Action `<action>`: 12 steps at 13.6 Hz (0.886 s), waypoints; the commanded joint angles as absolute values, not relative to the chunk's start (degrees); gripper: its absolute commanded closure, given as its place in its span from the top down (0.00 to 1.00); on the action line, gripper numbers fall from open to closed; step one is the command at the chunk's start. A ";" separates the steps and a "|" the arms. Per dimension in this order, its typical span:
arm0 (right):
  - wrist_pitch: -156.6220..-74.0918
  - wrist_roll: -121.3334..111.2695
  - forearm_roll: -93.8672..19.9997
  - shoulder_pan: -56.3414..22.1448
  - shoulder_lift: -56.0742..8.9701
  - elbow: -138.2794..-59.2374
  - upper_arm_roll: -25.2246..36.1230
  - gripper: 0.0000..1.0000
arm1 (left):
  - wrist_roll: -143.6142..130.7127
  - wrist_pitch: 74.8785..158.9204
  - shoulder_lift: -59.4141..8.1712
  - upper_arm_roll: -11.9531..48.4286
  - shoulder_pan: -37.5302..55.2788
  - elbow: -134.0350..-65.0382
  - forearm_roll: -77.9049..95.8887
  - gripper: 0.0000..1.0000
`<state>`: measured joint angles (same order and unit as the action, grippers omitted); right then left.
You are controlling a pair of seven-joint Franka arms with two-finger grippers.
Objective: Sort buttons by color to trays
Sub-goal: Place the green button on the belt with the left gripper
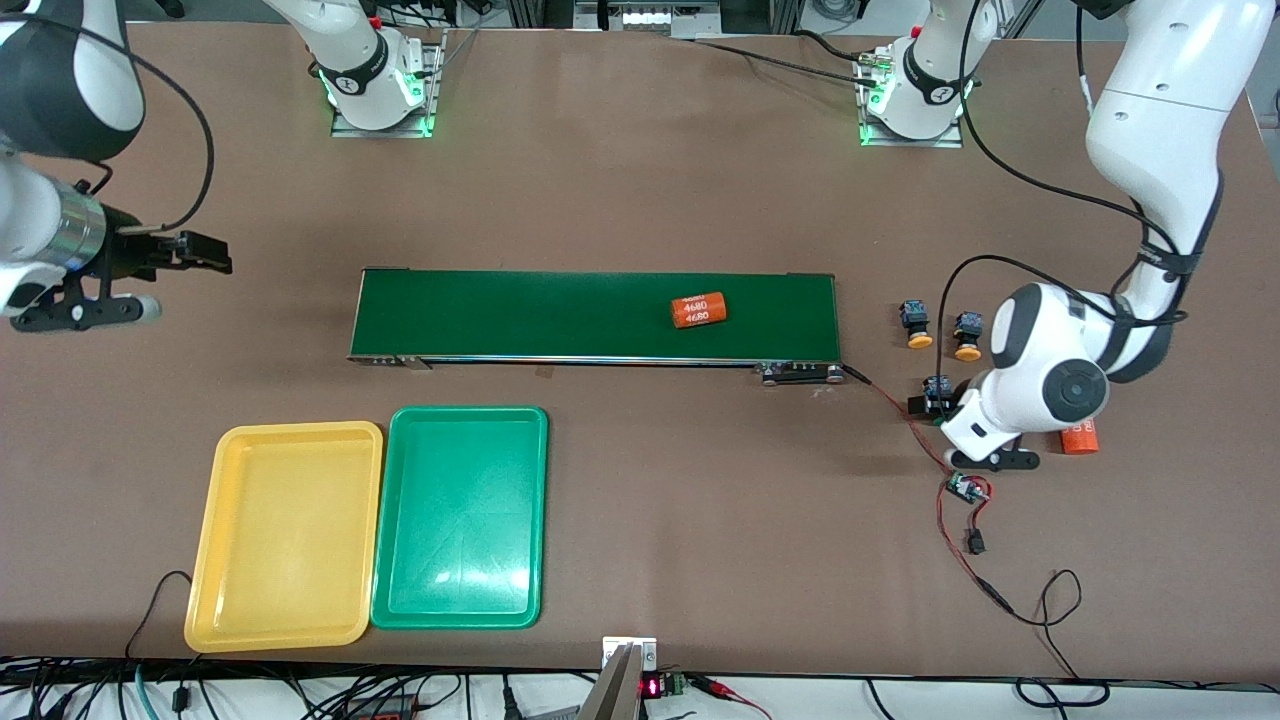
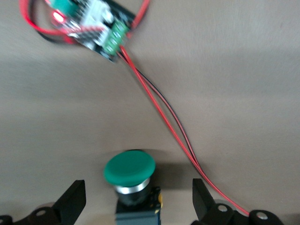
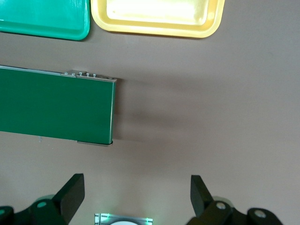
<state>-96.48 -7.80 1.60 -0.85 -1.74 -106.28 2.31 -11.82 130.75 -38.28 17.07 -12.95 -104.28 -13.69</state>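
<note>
Fingers of the left gripper (image 2: 138,199) stand apart around a green-capped button (image 2: 130,168) beside the conveyor's end; closing may snag the red wires (image 2: 161,117) alongside. Right gripper (image 3: 136,194), spread empty, moves.

Two trays (image 1: 290,535) lie side by side, nearer the camera than the conveyor (image 1: 595,315).

Right gripper (image 3: 136,197) fingers spread over bare table; conveyor belt (image 3: 56,105) end, green tray (image 3: 44,18), yellow tray (image 3: 157,18) visible.
</note>
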 commanded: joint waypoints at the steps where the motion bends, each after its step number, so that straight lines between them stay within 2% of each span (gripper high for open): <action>1: -106.14 -7.73 1.05 -0.53 9.11 -122.65 2.02 1.00 | -12.57 132.10 -34.98 17.58 -13.89 -108.19 -15.21 0.82; 2: -107.56 -7.73 1.05 -0.53 10.45 -124.78 2.02 1.00 | -12.66 131.14 -34.81 17.67 -13.89 -108.02 -15.21 0.67; 4: -108.02 -7.30 1.05 -0.96 11.07 -126.29 1.93 1.00 | -12.66 127.72 -34.28 17.75 -13.89 -107.32 -15.21 0.54; 7: -109.77 -3.97 1.05 -2.62 12.30 -128.06 1.49 1.00 | -12.74 127.09 -33.84 17.84 -13.89 -107.23 -15.20 0.20; 10: -110.65 7.33 1.05 -9.81 12.04 -127.79 1.41 1.00 | -13.09 122.81 -29.98 20.37 -13.27 -105.66 -15.12 0.15; 12: -111.79 14.56 1.05 -14.65 10.90 -127.71 1.41 1.00 | -13.53 113.69 -29.71 25.20 -13.45 -100.49 -14.42 0.15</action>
<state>-109.96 8.42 1.29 -10.56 10.74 -126.68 1.15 -12.15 121.22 -31.98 21.20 -13.29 -103.95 -13.69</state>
